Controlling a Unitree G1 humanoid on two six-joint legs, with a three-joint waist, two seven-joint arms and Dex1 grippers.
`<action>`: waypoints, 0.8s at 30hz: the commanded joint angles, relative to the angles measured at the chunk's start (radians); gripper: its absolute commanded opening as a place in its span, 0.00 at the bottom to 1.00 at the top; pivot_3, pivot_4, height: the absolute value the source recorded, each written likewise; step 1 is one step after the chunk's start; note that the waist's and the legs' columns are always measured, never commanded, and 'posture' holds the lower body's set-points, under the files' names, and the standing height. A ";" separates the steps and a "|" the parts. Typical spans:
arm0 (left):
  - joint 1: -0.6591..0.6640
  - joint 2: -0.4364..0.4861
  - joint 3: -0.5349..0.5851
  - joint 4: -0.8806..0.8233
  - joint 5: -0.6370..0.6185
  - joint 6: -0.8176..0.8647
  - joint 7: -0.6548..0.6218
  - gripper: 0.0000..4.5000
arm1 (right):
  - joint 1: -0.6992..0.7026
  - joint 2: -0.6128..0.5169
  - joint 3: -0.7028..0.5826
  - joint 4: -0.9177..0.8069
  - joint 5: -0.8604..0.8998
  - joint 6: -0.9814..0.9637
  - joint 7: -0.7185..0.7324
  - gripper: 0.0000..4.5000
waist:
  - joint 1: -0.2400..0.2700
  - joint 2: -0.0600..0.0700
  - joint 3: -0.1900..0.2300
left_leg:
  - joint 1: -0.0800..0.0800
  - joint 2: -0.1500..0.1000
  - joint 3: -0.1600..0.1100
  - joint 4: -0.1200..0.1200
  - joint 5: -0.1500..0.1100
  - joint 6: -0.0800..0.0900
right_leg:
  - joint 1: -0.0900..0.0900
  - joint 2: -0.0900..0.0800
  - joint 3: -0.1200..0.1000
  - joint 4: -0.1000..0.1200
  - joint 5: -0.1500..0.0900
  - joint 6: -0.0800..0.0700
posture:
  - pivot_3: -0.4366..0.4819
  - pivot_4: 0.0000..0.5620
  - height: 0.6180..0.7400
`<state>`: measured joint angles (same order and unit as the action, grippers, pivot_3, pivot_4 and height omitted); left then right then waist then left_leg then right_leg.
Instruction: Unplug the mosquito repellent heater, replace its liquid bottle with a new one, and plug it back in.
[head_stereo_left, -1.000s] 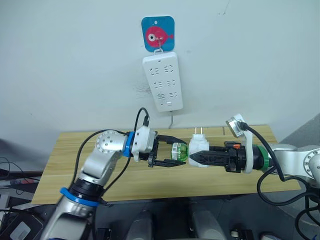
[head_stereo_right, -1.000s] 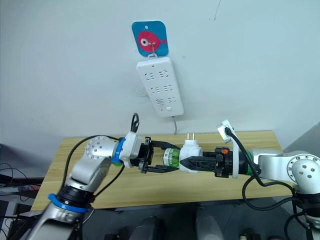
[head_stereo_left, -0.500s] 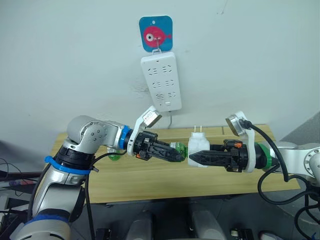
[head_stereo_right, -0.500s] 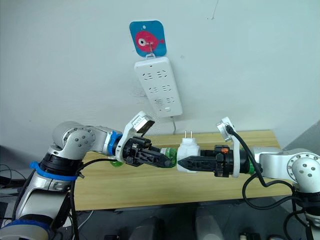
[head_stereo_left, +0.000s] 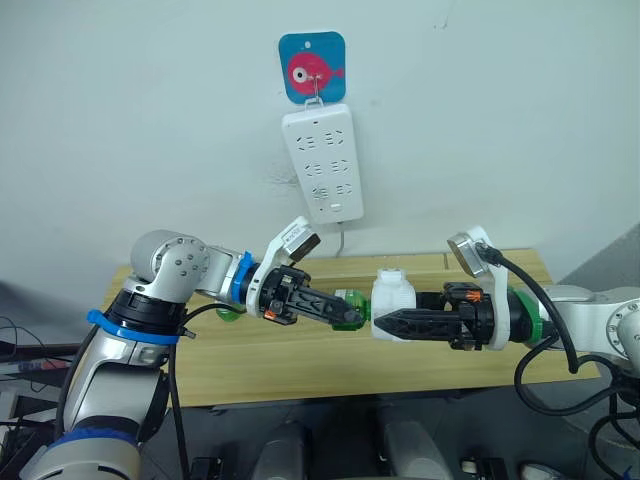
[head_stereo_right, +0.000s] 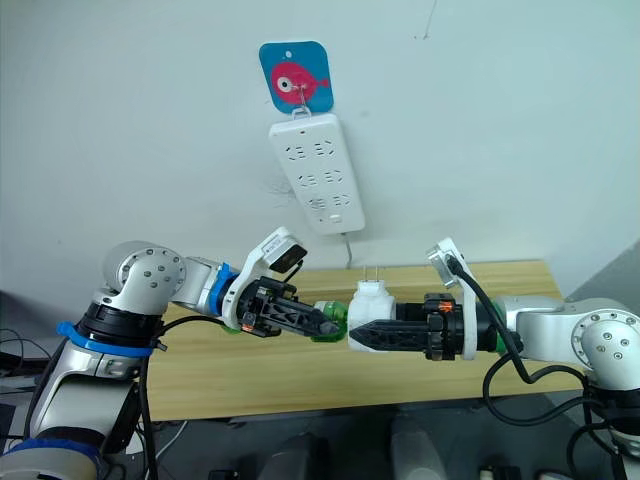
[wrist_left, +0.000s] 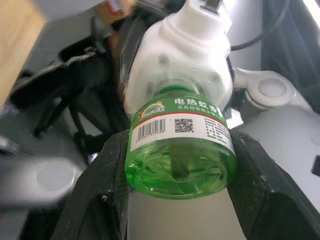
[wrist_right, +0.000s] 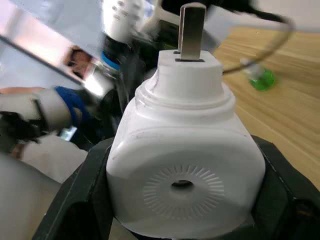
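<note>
white heater (head_stereo_left: 390, 300), prongs up, green bottle (wrist_left: 180, 150) attached

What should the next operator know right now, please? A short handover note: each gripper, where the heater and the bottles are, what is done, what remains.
Left gripper: shut on the green bottle, whose neck sits in the heater's socket.
Right gripper: shut on the mosquito repellent heater, held above the wooden table, prongs up.
A second green bottle stands on the table, behind the left arm.
Done: heater is unplugged from the power strip on the wall.
Left: I cannot tell whether the held bottle is the old or the new one; finish the swap, then plug in.
</note>
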<state>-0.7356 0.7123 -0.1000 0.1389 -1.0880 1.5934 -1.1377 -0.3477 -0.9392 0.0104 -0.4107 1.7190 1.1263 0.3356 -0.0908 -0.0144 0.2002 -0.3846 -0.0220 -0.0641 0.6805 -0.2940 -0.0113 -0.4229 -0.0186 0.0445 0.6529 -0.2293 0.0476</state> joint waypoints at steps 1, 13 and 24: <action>-0.008 0.001 0.045 0.015 -0.046 0.021 0.009 0.50 | -0.007 0.004 -0.027 -0.022 0.008 0.000 0.028 0.67 | 0.003 0.000 0.000 | 0.000 0.000 -0.001 0.000 0.000 0.000 | 0.000 0.000 -0.001 0.000 0.000 0.000 | 0.31 0.32 1.00; 0.103 0.007 0.021 -0.171 0.154 -0.359 -0.026 0.50 | 0.020 -0.013 -0.003 0.025 -0.231 -0.004 -0.071 0.67 | 0.008 -0.001 0.000 | -0.001 -0.001 -0.001 0.000 0.000 0.000 | 0.001 -0.004 0.000 -0.002 0.000 0.000 | 0.31 0.34 1.00; 0.448 0.021 -0.137 -0.439 0.551 -1.038 -0.097 0.50 | -0.062 0.071 0.187 0.316 -0.918 0.013 -0.191 0.67 | 0.017 -0.001 0.006 | -0.001 -0.001 0.007 -0.001 0.000 0.000 | -0.001 -0.006 0.005 -0.005 0.000 -0.001 | 0.33 0.39 1.00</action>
<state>-0.2952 0.7448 -0.2549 -0.2679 -0.5573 0.6007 -1.2516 -0.3794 -0.8745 0.2176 -0.1246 0.8432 1.1146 0.1385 -0.0734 -0.0159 0.2061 -0.3856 -0.0225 -0.0571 0.6796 -0.2941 -0.0114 -0.4233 -0.0240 0.0493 0.6478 -0.2289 0.0463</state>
